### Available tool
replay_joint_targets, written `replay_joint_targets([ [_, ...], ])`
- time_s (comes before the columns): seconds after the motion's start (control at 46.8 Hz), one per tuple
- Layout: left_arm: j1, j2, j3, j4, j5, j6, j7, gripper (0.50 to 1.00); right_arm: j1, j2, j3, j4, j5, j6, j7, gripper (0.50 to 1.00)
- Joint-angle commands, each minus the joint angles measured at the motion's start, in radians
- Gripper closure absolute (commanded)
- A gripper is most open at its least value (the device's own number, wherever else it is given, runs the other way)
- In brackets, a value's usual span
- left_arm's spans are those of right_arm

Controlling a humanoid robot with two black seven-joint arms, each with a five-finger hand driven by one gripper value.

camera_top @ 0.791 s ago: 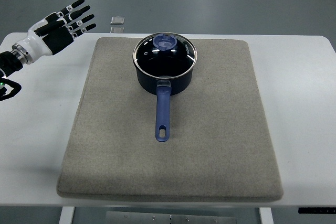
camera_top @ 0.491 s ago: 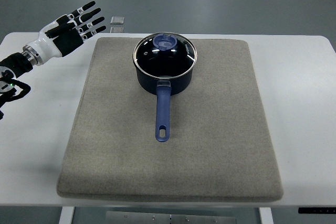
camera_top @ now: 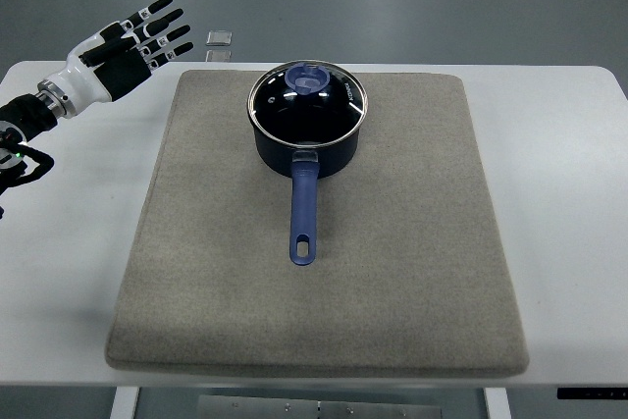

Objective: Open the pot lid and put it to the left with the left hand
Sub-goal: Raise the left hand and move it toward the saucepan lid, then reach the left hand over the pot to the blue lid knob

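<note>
Left hand [camera_top: 123,51] is up in the far left corner, above the white counter [camera_top: 69,233]. Its fingers [camera_top: 162,31] are spread apart and stretched out, and they hold nothing. The fingers are black with small white patches, and they point toward the right. The back of the hand is white and the palm part is black. Its arm comes in from the left edge, and some black cable hangs by it. The hand is well apart from the pot.

Next to the hand, to its right, lies a big grey mat [camera_top: 392,272]. It covers most of the counter. A small clear square thing [camera_top: 220,38] sits just past the far edge of the counter, near the fingertips.

On the far part of the mat stands a dark blue pot [camera_top: 309,149]. It is round and not very tall. The lid [camera_top: 309,103] is on the pot. The lid is made of glass with a shiny silver ring around it, so the dark inside shows through. A round blue knob [camera_top: 310,78] sits on the lid, toward its far side. A long blue handle [camera_top: 303,208] sticks out from the pot toward the near side of the mat. It has a little hole near its end.
</note>
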Motion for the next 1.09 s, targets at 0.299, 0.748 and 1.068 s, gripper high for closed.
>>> replay_joint_targets([
  [0.299, -0.104, 0.006, -0.013, 0.049, 0.357, 0.000, -0.005, 0.508, 0.000, 0.000, 0.000, 0.000, 0.000, 0.000, 0.000, 0.583],
  [0.748, -0.204, 0.006, -0.013, 0.038, 0.906, 0.000, -0.089, 0.508, 0.000, 0.000, 0.000, 0.000, 0.000, 0.000, 0.000, 0.583],
  [1.068, -0.284, -0.010, 0.001, -0.009, 1.175, 0.000, -0.119, 0.510, 0.000, 0.000, 0.000, 0.000, 0.000, 0.000, 0.000, 0.583],
])
